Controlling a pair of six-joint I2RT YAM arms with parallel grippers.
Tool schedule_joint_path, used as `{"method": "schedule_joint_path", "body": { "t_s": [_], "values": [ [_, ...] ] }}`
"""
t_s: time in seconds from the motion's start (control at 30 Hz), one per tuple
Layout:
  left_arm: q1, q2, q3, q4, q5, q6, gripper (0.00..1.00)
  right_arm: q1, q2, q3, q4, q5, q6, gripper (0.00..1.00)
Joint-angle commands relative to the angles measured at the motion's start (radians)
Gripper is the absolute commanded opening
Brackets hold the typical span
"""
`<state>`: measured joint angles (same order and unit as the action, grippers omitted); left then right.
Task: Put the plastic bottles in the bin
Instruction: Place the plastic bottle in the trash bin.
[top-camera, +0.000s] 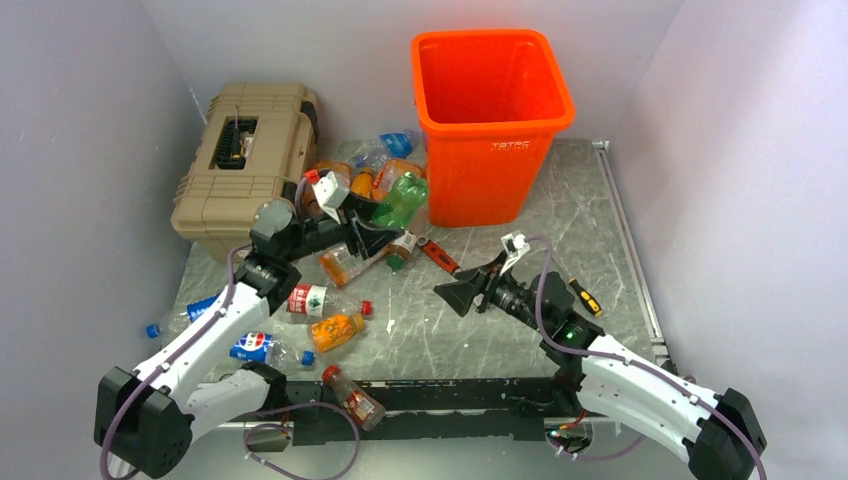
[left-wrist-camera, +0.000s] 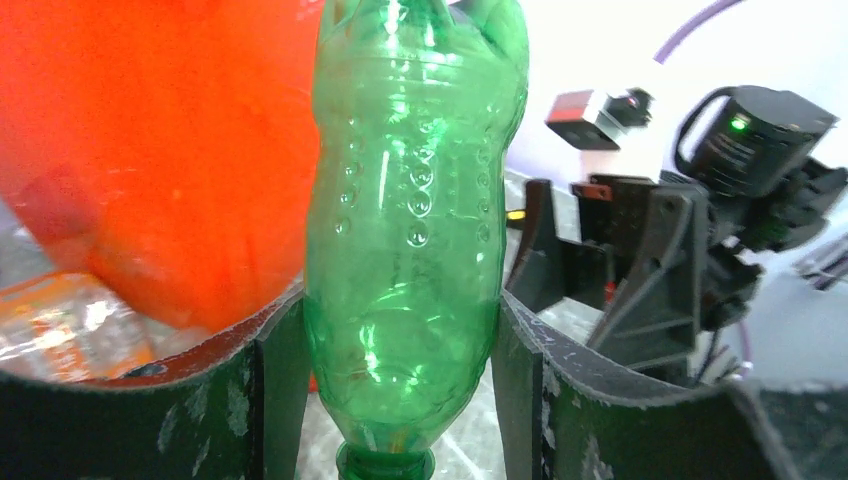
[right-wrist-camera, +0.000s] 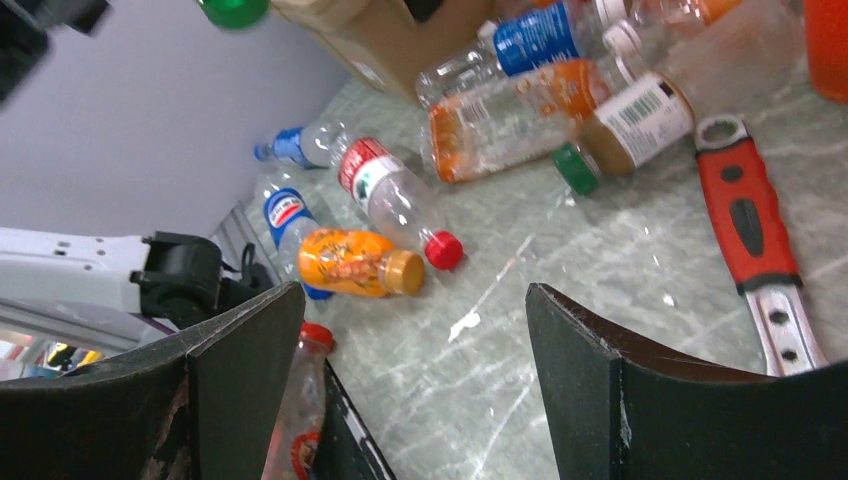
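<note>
Green bottle (left-wrist-camera: 410, 230), neck toward the lens, clamped between the fingers of the left gripper (left-wrist-camera: 395, 390), just beside the orange bin (top-camera: 495, 150) and outside it. Right gripper (right-wrist-camera: 415, 300) spread wide and empty above the table (top-camera: 480, 340). Other plastic bottles (top-camera: 335, 330) lie scattered on the table, some near the red-handled wrench (right-wrist-camera: 745, 215).
</note>
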<state>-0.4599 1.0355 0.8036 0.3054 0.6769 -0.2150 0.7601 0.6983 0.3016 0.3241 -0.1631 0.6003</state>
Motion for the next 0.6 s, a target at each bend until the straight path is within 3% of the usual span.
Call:
{"method": "schedule_joint_path", "body": {
  "t_s": [0.0, 0.1, 0.2, 0.33, 0.57],
  "values": [
    [-0.002, -0.033, -0.136, 0.432, 0.093, -0.289, 0.36, 0.012, 0.005, 0.088, 0.173, 0.000, 0.012, 0.86],
    [-0.008, -0.013, -0.178, 0.584, 0.119, -0.376, 0.36, 0.017, -0.010, 0.126, 0.217, 0.029, -0.003, 0.86],
    [-0.021, -0.028, -0.151, 0.498, 0.127, -0.347, 0.36, 0.023, -0.026, 0.175, 0.245, 0.074, -0.028, 0.86],
    [-0.038, -0.054, -0.177, 0.542, 0.111, -0.356, 0.36, 0.067, -0.036, 0.244, 0.276, 0.189, -0.097, 0.88],
    [-0.067, -0.094, -0.173, 0.479, 0.099, -0.295, 0.36, 0.081, 0.126, 0.447, 0.232, 0.051, -0.144, 0.95]
  ]
}}
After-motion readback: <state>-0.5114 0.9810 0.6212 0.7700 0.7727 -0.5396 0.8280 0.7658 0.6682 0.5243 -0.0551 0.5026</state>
